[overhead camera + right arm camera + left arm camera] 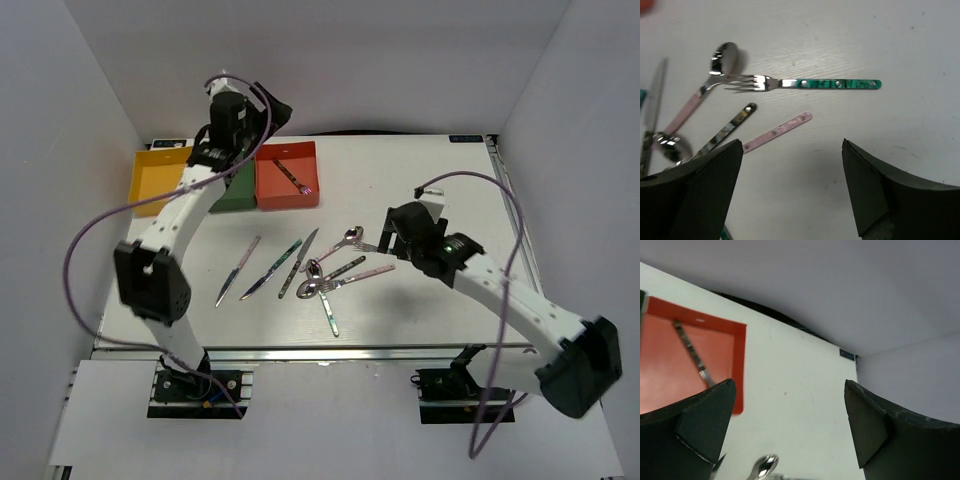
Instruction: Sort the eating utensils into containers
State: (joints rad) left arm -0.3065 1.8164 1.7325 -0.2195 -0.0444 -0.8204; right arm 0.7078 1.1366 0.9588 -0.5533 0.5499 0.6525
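Note:
The red-orange bin (288, 175) holds one utensil (293, 178); it also shows in the left wrist view (690, 350). The dark green bin (237, 192) is partly hidden under my left arm. The yellow bin (157, 180) looks empty. Several utensils (300, 265) lie loose mid-table. My left gripper (222, 158) (789, 390) is open and empty, held high by the green and red bins. My right gripper (395, 235) (792, 145) is open and empty, well above the table. A green-handled fork (805, 83) and a pink handle (777, 131) lie beyond its fingertips.
White walls enclose the table at the back and both sides. In the right wrist view, a pink-handled spoon (715, 65), a dark handle (730, 125) and a knife (655, 100) lie to the left. A spoon bowl (765, 466) shows low in the left wrist view.

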